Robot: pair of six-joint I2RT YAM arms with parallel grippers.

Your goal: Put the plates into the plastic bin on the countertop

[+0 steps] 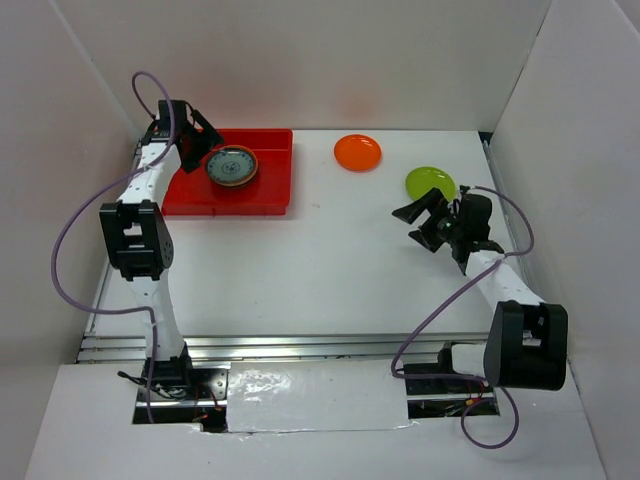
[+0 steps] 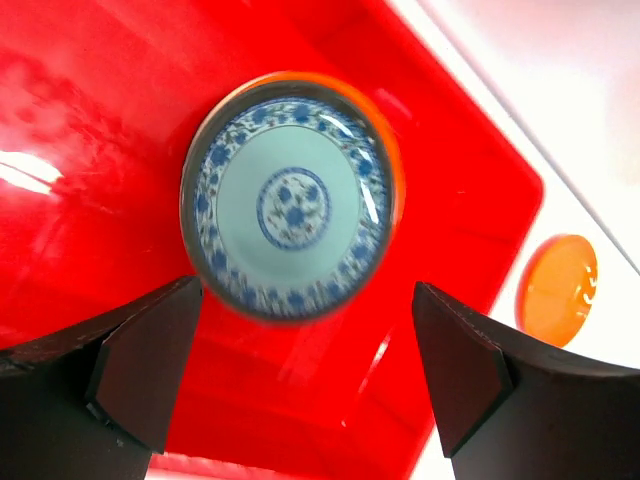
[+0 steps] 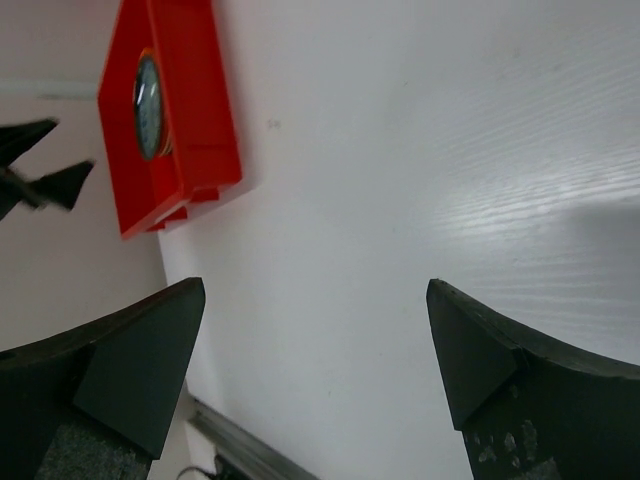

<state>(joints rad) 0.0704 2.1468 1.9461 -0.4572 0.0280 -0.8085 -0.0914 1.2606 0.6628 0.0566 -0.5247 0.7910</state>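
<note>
Nearest the arms, the right gripper (image 3: 315, 290) hung over the bare white table (image 1: 320, 270) with its jaws spread wide and nothing between them. Just beyond it, towards the right wall, lay the green plate (image 1: 430, 182), flat on the table. That pick-up looked like the first hazard. The plate was low and thin-rimmed on a slick surface, so a finger landing on the rim instead of under it would likely shove the plate towards the wall or tip it up on edge. A shallow pinch could let it slip out on the way across.

Further back, the orange plate (image 1: 357, 152) sat alone, well apart from the green one and near the red bin (image 1: 270, 190).

At the far left, the blue-patterned plate (image 1: 232, 166) lay in the bin, on top of at least one other, an orange rim showing beneath it. It looked slightly blurred in the wrist view, so it may not have settled. The left gripper (image 2: 305, 300) hung above and to the left of it, jaws fully apart and empty. A careless move away could clip the plates or the bin wall and drag the bin. If the right arm carried a plate over while the left hung there, the two could collide.
</note>
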